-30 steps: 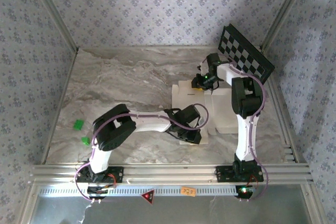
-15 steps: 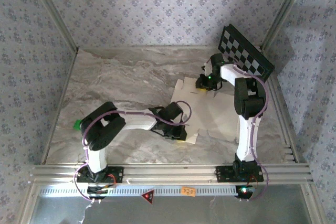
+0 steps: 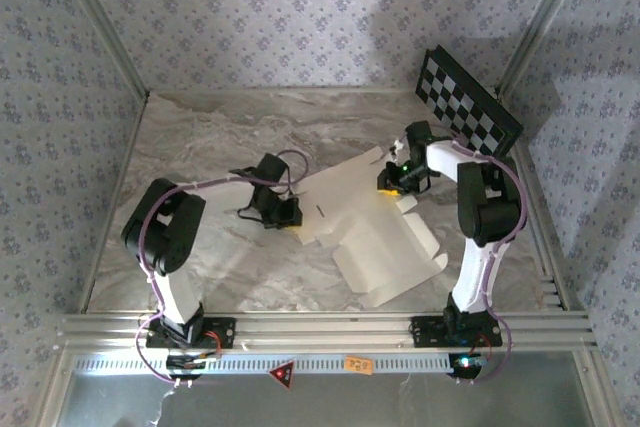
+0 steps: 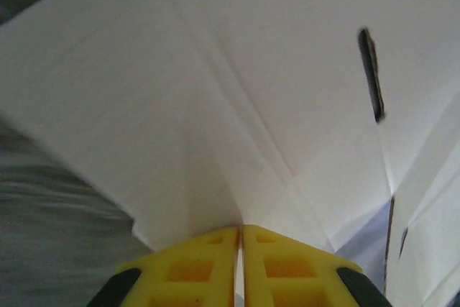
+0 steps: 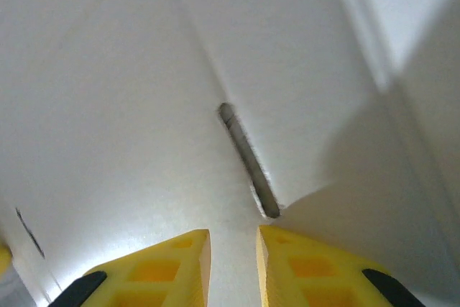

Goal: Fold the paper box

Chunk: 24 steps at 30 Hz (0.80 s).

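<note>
Overall, no brand or printing shows on the paper box (image 3: 375, 242), whose cream-white face is blank in every view. The only marking with writing is an orange label (image 3: 357, 363) on the front rail, too small to read; beside it sits a red triangular sticker (image 3: 281, 374). The box lies as an unfolded die-cut sheet on the marble-patterned table (image 3: 200, 147), right of centre, with some flaps raised at its near and right edges. The left gripper (image 3: 287, 217) is at the sheet's left edge. In the left wrist view its yellow fingers (image 4: 194, 267) are pressed together on the card edge, and a dark slit (image 4: 370, 73) lies further along the panel. The right gripper (image 3: 392, 183) is at the sheet's far right portion, below the black-and-white checkerboard panel (image 3: 470, 102). In the right wrist view its fingers (image 5: 169, 267) stand a narrow gap apart with card showing between them. Whether they clamp the card cannot be told.
</note>
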### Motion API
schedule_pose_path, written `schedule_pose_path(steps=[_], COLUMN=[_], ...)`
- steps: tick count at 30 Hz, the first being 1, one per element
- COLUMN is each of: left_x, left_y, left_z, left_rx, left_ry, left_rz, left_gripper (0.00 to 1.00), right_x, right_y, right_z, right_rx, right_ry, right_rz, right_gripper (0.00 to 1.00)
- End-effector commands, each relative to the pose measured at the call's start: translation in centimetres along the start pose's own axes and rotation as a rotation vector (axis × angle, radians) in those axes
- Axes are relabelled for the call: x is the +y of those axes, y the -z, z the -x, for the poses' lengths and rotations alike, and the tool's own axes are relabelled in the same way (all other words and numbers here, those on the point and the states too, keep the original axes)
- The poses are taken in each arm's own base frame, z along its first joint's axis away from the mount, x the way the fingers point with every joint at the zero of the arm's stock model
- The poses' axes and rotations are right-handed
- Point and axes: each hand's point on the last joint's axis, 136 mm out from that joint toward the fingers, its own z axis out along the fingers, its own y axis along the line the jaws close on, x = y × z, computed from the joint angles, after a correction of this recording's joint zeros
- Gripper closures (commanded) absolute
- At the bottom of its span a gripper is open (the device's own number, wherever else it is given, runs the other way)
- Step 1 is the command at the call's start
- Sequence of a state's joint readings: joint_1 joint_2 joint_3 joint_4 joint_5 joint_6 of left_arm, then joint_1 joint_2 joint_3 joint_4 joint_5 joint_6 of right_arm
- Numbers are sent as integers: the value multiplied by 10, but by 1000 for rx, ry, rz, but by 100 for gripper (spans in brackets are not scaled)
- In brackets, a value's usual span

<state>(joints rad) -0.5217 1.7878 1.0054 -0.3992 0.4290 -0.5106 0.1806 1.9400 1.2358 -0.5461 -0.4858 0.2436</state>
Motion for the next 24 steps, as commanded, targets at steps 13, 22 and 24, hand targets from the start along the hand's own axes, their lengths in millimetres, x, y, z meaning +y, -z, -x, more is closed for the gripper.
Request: schedule_pose_path(steps=[13, 22, 24], left_x=[85, 89, 90], left_y=[44, 36, 36], left_z=[56, 57, 56], left_rx=[-43, -13, -14], left_ry=[73, 65, 66], left_rz=[115, 113, 116], left_gripper=[88, 90, 90], right_x=[84, 45, 29], right_y=[-3, 18, 16], right_z=[-56, -47, -49], right_rx=[52, 11, 23], right_ry=[52, 37, 31], right_rz=[124, -1, -46], right_gripper=[70, 70, 71])
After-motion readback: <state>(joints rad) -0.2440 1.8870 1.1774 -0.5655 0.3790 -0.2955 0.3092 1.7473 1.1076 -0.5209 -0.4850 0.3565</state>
